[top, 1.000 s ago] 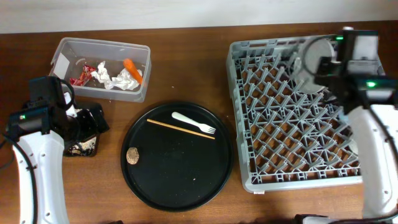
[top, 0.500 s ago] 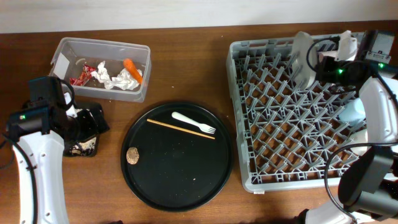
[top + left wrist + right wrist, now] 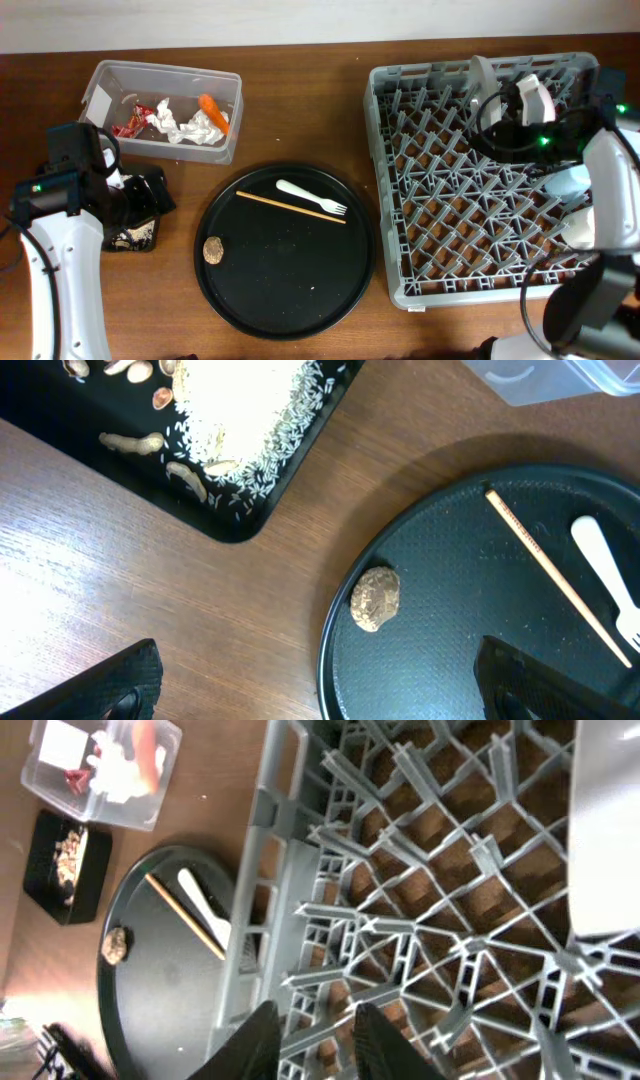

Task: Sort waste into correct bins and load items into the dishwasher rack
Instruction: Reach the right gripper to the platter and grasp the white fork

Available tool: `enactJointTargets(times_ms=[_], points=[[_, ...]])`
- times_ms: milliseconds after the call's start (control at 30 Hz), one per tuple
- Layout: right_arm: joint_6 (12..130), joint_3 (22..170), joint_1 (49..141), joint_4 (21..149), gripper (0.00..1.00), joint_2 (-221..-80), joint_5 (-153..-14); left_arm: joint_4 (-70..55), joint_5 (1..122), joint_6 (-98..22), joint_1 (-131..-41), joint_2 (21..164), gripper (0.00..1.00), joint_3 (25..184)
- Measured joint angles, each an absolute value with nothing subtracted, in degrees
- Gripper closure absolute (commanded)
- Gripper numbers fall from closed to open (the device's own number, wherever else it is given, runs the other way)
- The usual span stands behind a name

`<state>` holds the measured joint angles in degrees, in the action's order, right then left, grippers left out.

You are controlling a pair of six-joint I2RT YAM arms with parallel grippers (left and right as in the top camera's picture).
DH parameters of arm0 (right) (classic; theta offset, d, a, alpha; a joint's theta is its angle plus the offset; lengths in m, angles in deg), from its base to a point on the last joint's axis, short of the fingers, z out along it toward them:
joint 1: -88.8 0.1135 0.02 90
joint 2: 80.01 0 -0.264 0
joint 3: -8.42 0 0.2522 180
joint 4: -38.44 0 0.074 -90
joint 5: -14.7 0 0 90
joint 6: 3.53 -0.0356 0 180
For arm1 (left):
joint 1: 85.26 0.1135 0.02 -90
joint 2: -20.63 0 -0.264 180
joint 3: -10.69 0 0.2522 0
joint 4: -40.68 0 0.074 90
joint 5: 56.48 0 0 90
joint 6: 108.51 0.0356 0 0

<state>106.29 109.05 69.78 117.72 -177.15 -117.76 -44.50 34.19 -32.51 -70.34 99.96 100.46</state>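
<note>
Two states | left fingers (image 3: 120, 685) spread wide | right fingers (image 3: 262, 1040) slightly parted above dishwasher rack (image 3: 450, 200)

A clear tub (image 3: 160, 69) at far left holds tissues (image 3: 200, 128), a red wrapper (image 3: 128, 125) and a carrot piece (image 3: 212, 110). The round black tray (image 3: 285, 290) in the middle carries a white fork (image 3: 310, 198), a wooden stick (image 3: 290, 207) and a brown lump (image 3: 212, 249). In the grey rack (image 3: 450, 240), right, a plate (image 3: 483, 72) stands on edge.

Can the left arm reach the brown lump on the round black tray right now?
Probably yes: the left gripper hangs open right by the brown lump, which lies alone near the round black tray's left edge, fork and stick apart.
</note>
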Motion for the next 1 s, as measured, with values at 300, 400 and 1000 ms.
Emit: enactJointTargets(times_ms=[300, 400, 1000], points=[[97.8, 109.05, 92.48, 125.5, 0.25, -166.03, -97.37, -44.39, 34.32, -32.51, -74.56, 99.96, 0.01, 100.42], [101.87, 109.05, 107.43, 123.68, 0.18, -168.85, -95.33, -44.44, 34.56, -32.51, -74.91, 99.96, 0.0, 100.42], [115.49, 108.87, 121.16, 93.91, 0.28, -199.16, -91.18, -44.65, 34.58, -32.51, -74.91, 99.96, 0.01, 100.4]])
